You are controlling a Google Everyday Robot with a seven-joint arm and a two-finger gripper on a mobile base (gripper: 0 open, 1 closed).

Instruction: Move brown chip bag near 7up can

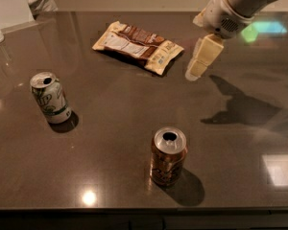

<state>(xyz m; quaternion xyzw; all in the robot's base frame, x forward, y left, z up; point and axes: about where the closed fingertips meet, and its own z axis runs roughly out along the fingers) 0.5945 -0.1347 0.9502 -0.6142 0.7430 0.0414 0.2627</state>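
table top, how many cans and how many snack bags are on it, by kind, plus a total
cans: 2, the 7up can and a brown-gold can
snack bags: 1, the brown chip bag
total: 3
The gripper hangs just right of the bag, apart from it.

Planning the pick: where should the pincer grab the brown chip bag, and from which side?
Probably its right end, from above. The brown chip bag lies flat on the table, long axis roughly left to right, so a top-down grip across the narrow width suits. The pincer hovers just right of that end; the 7up can stands far left.
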